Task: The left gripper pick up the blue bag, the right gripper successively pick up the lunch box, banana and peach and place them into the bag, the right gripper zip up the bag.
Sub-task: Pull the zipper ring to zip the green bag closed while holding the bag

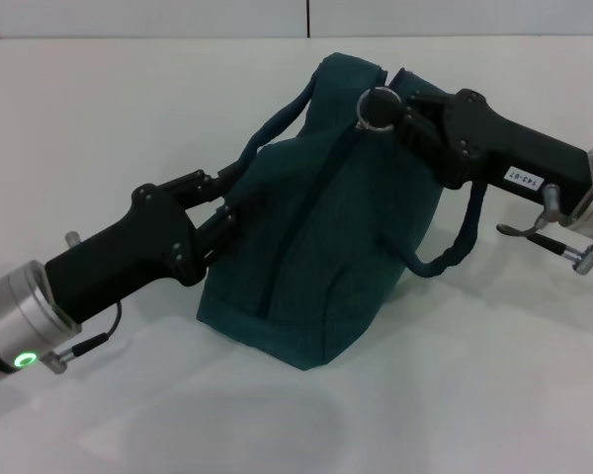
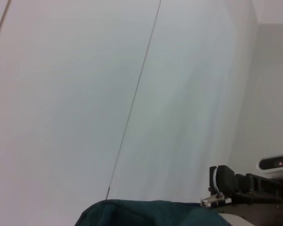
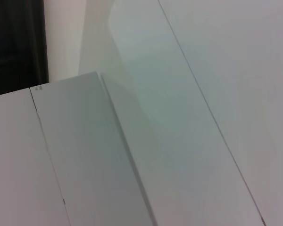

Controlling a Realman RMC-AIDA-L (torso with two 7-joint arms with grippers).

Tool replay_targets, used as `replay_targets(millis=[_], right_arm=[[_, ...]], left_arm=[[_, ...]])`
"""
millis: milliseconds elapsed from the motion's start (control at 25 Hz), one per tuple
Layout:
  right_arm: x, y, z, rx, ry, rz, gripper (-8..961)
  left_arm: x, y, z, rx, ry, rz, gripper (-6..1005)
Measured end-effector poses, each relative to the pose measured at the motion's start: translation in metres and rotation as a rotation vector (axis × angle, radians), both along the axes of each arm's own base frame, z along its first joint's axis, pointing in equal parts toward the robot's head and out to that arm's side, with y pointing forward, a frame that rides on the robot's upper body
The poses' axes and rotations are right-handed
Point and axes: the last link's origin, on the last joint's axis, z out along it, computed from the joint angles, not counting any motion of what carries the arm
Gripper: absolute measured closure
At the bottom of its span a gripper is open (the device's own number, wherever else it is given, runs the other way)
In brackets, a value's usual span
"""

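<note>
Sitting on the white bench (image 1: 494,395), the blue bag (image 1: 316,257) slumps in the middle of the head view, its sides creased and its top ridge leaning toward the far side. It looks like soft cloth, with nothing stiff to keep its shape, so it should sag and fold wherever it is pushed; the bulk suggests things are already inside, though none of the food shows and the lunch box, banana and peach are nowhere in view.

From the near left, the left end effector (image 1: 227,202) reaches in against the bag's side, its fingers parted at a fold of fabric just below where one looped handle (image 1: 277,128) rises. That open grip does not yet brace the bag against a sideways pull. From the right, the right end effector (image 1: 390,109) meets the top seam; its tips sit at the ring pull (image 1: 376,107) of the zipper, and they appear pressed together on it, though the black tip hides the contact itself.

Zipping looks like the step in hand. The pull is small and smooth metal, likely to slip out, so it wants a firm pinch and a draw straight along the seam. The second handle (image 1: 455,247) hangs loose beneath the right arm and could snag. The left wrist view shows the bag's top edge and the right end effector; the right wrist view shows bare panels.
</note>
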Motion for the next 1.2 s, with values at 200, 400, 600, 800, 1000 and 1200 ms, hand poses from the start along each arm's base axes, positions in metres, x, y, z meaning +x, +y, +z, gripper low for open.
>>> replay_targets(millis=[200,400,600,800,1000,1200], right_arm=[[0.000,0.002,0.003,0.009,0.000,-0.002,944],[0.002,0.004,0.005,0.017,-0.001,-0.007,944],[0.004,0.008,0.011,0.041,0.006,-0.026,944],[0.008,0.012,0.015,0.065,0.005,-0.053,944],[0.012,0.017,0.013,0.081,-0.021,-0.088,944],[0.015,0.020,0.011,0.099,-0.043,-0.105,944]], left_arm=[[0.004,0.003,-0.001,-0.004,-0.006,-0.009,693],[0.007,0.006,-0.001,-0.023,-0.010,-0.017,722],[0.010,0.008,0.000,-0.034,-0.012,-0.024,851],[0.011,0.011,0.006,-0.047,-0.022,-0.034,944],[0.010,0.011,0.011,-0.047,-0.023,-0.038,944],[0.010,0.010,0.012,-0.048,-0.027,-0.041,945]])
